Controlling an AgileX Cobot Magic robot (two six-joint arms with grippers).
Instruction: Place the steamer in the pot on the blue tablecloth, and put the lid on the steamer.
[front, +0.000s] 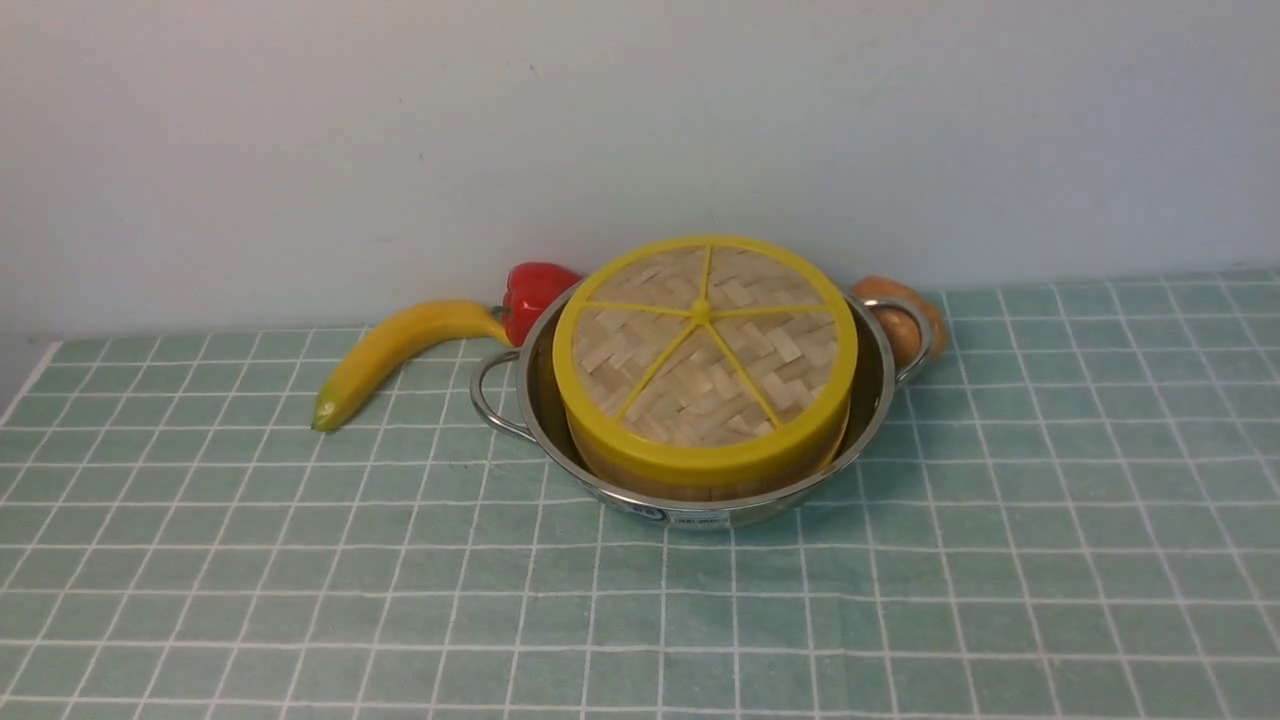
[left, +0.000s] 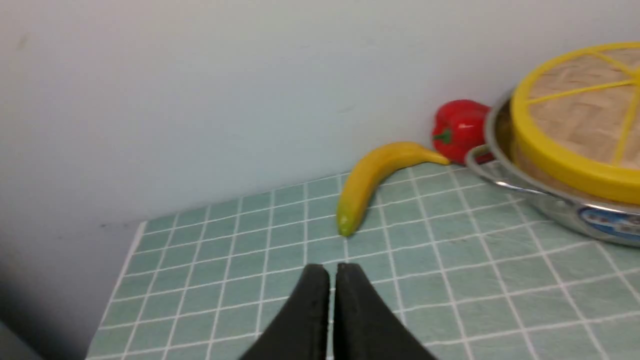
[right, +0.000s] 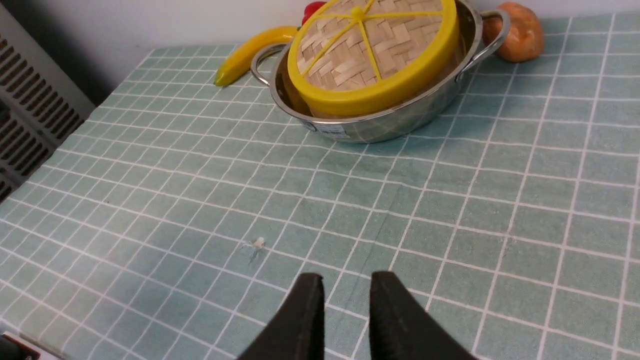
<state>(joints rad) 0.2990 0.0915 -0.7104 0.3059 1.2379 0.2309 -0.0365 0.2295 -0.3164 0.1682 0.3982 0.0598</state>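
Lid on, steamer in pot, both hands free

The pot stands on the cloth, its open bowl bearing the steamer. The steamer is a little narrower, so the pot's wall rings it with a gap, likely meant to stop it sliding off. The lid caps the steamer, hub upward, its yellow rim around the top; that should keep it centred. Whether it is pressed fully down, I cannot tell.

Beside the pot's left handle lie the pepper and banana; a brown food piece sits behind its right handle, perhaps as mere surroundings.

The left hand has its tips narrowly apart, the right hand more widely; neither grips anything. Pot, steamer and lid lie ahead of both, well apart from them. The task looks finished; withdrawing without knocking the pot's handles seems all that remains.
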